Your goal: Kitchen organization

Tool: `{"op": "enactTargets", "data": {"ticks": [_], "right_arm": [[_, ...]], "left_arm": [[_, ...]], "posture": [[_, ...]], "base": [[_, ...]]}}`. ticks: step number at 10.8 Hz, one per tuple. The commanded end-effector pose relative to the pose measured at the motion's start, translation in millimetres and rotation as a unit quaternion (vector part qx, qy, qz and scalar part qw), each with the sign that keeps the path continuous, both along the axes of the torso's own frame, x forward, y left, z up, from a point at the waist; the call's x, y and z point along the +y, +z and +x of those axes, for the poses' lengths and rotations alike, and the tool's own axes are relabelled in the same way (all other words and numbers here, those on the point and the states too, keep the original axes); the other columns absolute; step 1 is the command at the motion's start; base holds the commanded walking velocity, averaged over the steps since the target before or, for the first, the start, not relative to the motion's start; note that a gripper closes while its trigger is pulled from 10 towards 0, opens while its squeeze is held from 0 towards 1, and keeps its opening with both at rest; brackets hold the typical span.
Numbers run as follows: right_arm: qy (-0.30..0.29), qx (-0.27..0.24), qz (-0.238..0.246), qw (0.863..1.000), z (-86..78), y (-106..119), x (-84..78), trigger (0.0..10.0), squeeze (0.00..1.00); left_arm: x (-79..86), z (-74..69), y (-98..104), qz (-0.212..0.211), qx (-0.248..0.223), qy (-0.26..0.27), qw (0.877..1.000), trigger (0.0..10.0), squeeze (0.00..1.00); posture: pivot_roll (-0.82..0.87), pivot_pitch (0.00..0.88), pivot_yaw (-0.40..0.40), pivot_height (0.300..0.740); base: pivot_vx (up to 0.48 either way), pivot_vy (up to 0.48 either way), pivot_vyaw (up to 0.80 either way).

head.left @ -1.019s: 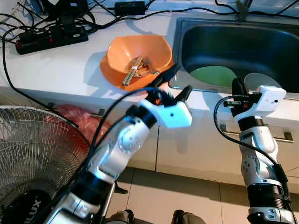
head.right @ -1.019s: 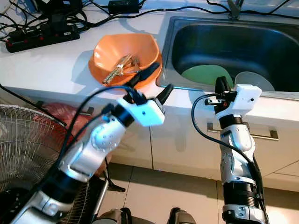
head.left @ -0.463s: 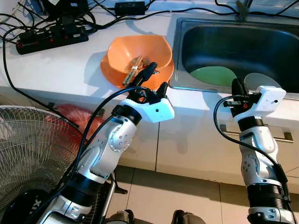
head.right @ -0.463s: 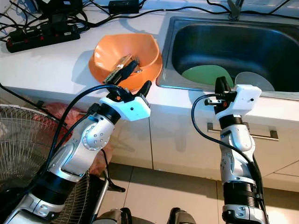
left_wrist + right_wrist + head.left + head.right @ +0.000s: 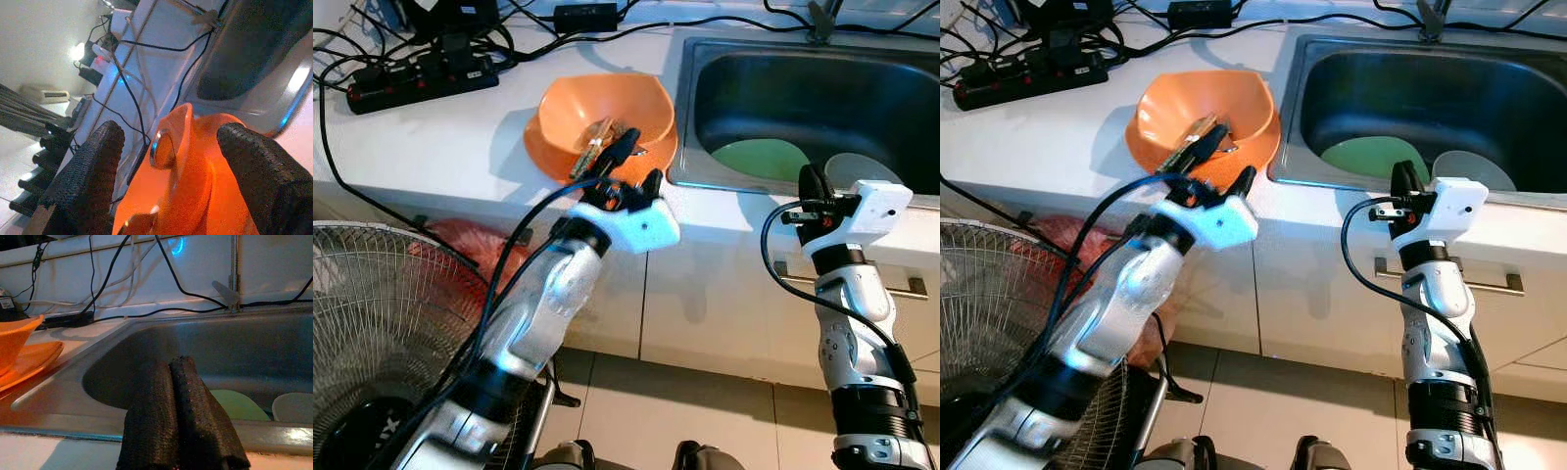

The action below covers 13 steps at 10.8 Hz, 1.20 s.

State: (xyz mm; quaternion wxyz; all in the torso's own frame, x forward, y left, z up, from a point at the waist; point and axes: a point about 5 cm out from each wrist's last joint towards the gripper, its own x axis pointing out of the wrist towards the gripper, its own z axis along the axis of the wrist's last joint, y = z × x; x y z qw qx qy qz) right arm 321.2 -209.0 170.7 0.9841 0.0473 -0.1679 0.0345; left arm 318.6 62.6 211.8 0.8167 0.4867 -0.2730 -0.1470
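An orange bowl (image 5: 602, 113) sits on an orange plate (image 5: 540, 157) on the white counter, holding several pieces of cutlery (image 5: 595, 140). My left gripper (image 5: 639, 162) is open at the bowl's near right rim. In the left wrist view the rim (image 5: 183, 147) stands between the two fingers, untouched. My right gripper (image 5: 813, 184) is shut and empty, held at the front edge of the steel sink (image 5: 724, 69). A green plate (image 5: 759, 159) and a grey plate (image 5: 857, 168) lie in the sink.
A black power strip (image 5: 421, 78) and tangled cables lie at the counter's back left. A standing fan (image 5: 372, 323) and a red bag (image 5: 475, 250) are below the counter on the left. The faucet (image 5: 234, 269) rises behind the sink.
My left arm swung left and toward the counter, bringing its open fingers from the sink's corner to the bowl's rim. The right arm stayed still.
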Motion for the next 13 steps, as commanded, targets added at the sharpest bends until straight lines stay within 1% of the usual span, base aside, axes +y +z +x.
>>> {"op": "enactTargets", "data": {"ticks": [1,3,5,8,11,12,13], "right_arm": [[0.006,0.049,0.014,0.999,-2.1,-23,3.6,10.0,0.0],[0.003,0.049,0.014,0.999,-2.5,-23,2.0,10.0,0.0],[0.004,0.049,0.015,0.999,-2.5,-22,2.9,10.0,0.0],[0.005,0.05,0.015,0.999,-2.6,-23,3.7,10.0,0.0],[0.005,0.049,0.015,0.999,-2.7,-23,3.6,10.0,0.0],[0.006,0.049,0.015,0.999,-2.7,-23,3.7,10.0,0.0],[0.006,0.049,0.015,0.999,-2.7,-23,3.9,10.0,0.0]], "left_arm": [[-5.6,0.9,-2,0.008,-0.001,-0.006,1.0,10.0,0.0],[-12.8,1.6,-4,0.01,0.001,-0.011,1.0,10.0,0.0],[-13.8,2.4,-3,0.012,-0.006,-0.006,1.0,10.0,0.0],[-8.4,6.4,1,0.016,-0.018,0.022,0.999,10.0,0.0],[-5.6,10.5,1,0.017,-0.019,0.042,0.999,10.0,0.0],[-5.2,11.5,0,0.016,-0.019,0.046,0.999,4.5,0.0],[-4.9,11.9,0,0.016,-0.018,0.048,0.999,0.0,0.0]], "posture": [[0.03,0.171,0.059,0.74],[0.03,0.172,0.059,0.74],[0.03,0.175,0.06,0.74],[0.03,0.174,0.059,0.74],[0.03,0.173,0.059,0.74],[0.03,0.17,0.06,0.74],[0.02,0.167,0.061,0.74]], "base": [[0.0,0.0,0.0],[0.0,0.0,0.0],[0.0,0.0,0.0],[0.0,0.0,0.0],[0.0,0.0,0.0],[0.0,0.0,0.0],[0.0,0.0,0.0]]}}
